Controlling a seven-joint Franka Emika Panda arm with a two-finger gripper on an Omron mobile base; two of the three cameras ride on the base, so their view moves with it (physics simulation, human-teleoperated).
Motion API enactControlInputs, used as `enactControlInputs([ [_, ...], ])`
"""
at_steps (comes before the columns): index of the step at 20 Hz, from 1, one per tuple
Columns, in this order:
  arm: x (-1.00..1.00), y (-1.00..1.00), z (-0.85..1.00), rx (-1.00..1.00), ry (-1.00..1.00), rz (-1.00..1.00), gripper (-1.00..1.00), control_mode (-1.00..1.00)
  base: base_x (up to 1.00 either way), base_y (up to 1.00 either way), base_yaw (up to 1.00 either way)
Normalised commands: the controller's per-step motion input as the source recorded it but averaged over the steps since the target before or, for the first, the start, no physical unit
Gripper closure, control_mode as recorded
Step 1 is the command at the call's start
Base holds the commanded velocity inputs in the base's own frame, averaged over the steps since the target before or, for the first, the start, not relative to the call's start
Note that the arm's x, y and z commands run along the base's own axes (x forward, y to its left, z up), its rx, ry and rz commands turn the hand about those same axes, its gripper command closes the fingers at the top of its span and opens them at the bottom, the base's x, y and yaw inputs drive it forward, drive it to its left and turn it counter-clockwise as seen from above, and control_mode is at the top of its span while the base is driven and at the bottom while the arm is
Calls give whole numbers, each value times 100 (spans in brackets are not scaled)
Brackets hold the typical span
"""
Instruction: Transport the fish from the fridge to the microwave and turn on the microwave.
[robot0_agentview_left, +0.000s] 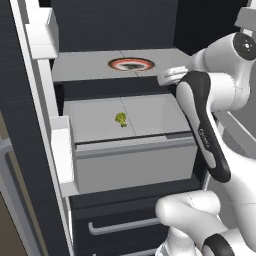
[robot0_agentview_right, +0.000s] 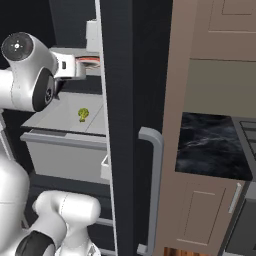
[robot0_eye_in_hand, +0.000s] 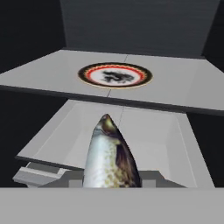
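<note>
Fish in gripper (plate on shelf beyond)

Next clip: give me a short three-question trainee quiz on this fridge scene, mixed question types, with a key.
1. True or false: the fish lies on the plate.
2. What rests on the lower shelf? A) leafy vegetable B) plate C) fish
3. Fill in: the plate sits on the ____ shelf.

Key: 1 false, it sticks out from the pincer in the hand view, clear of the plate. 2 A, the vegetable. 3 upper.
</note>
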Motion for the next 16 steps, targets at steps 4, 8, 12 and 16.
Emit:
enactControlInputs([
  [4, -33, -14, -12, -3, 0, 0, 100, -100, 0, 0, 0],
  [8, -32, -15, -13, -4, 0, 0, 100, -100, 0, 0, 0],
  [12, -28, -15, -6, -3, 0, 0, 100, -100, 0, 0, 0],
  [16, -18, -18, 0, -2, 0, 0, 100, -100, 0, 0, 0],
])
